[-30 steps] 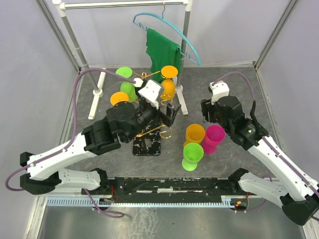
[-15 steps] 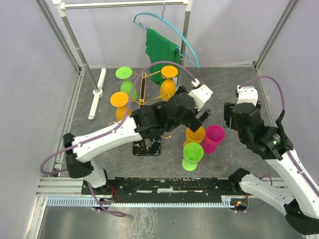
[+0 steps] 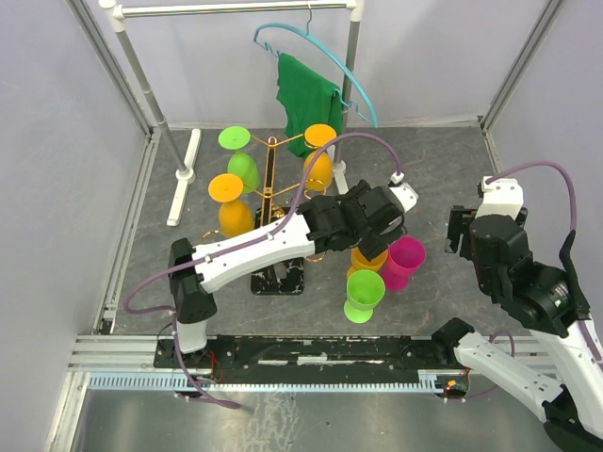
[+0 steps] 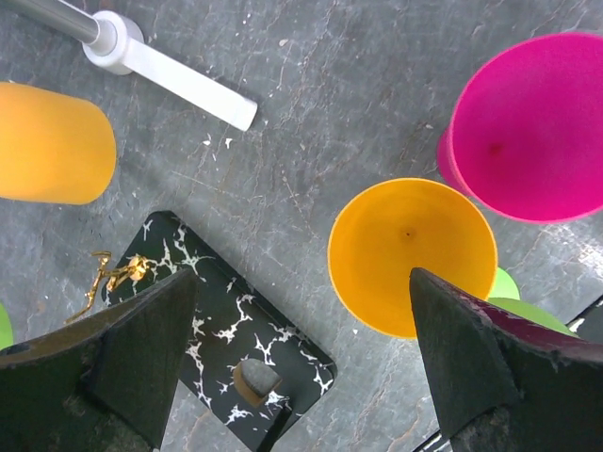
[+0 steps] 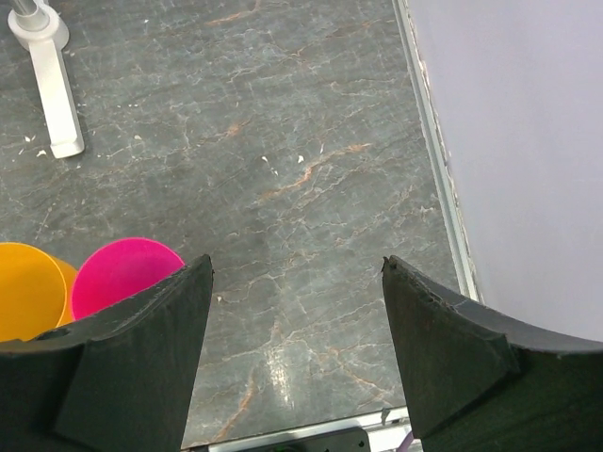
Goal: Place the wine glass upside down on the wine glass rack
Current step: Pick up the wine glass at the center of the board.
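The orange wine glass [image 4: 412,256] stands upright, mouth up and stem vertical, just right of the rack [image 3: 270,193] and beside the pink glass [image 3: 407,256]. The left gripper [image 4: 301,282] hangs over it, jaws spread wide and empty. The left wrist view looks straight into the bowl, which the overhead view mostly hides. The right gripper [image 5: 297,268], spread and empty, is well right of the rack.

Grey marbled tabletop [image 3: 443,169] — pale lilac walls [image 3: 47,141] around.

There are three orange wine glasses [image 4: 412,254], two green wine glasses [image 3: 364,287] and one pink wine glass [image 3: 407,256], six in all. There is one gold wine glass rack [image 3: 269,179], one white clothes rail [image 3: 236,8], one blue hanger [image 3: 311,47], one green cloth [image 3: 306,94] and two robot arms [image 3: 245,254]
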